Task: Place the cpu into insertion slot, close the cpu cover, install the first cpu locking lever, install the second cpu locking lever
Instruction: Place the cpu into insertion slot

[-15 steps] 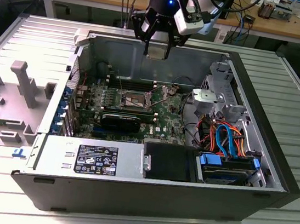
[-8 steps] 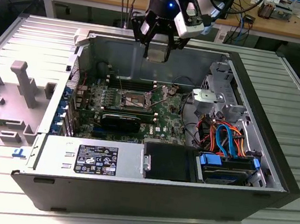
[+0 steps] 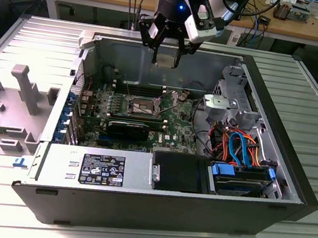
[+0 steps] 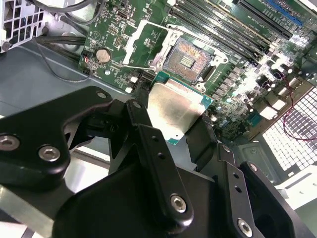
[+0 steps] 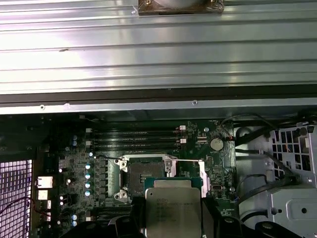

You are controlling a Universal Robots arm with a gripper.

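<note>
Cpu hangs in the air above the open computer case, clamped by the gripper with one of the jaws on each of two opposite edges. In the exterior view it sits over the far part of the case, higher than the case rim and well clear of the motherboard below. Its dull silvery top faces the cameras in both wrist views, with a thin green border around it, and the black fingers press against its sides.

The insertion slot lies on the green board toward the exterior view's left of the case interior. It holds nothing: its dark centre with fine contacts is bare in the second wrist view and the first wrist view. The cpu cover is swung open, a silver frame with a square window resting beside the slot on the side nearer the round coin cell. Long black memory slots run along the slot's other side.

Inside the case, a grey power supply fills the near corner at the exterior view's left, and blue and orange cables curl at the exterior view's right. The case rests on a ribbed metal bench.
</note>
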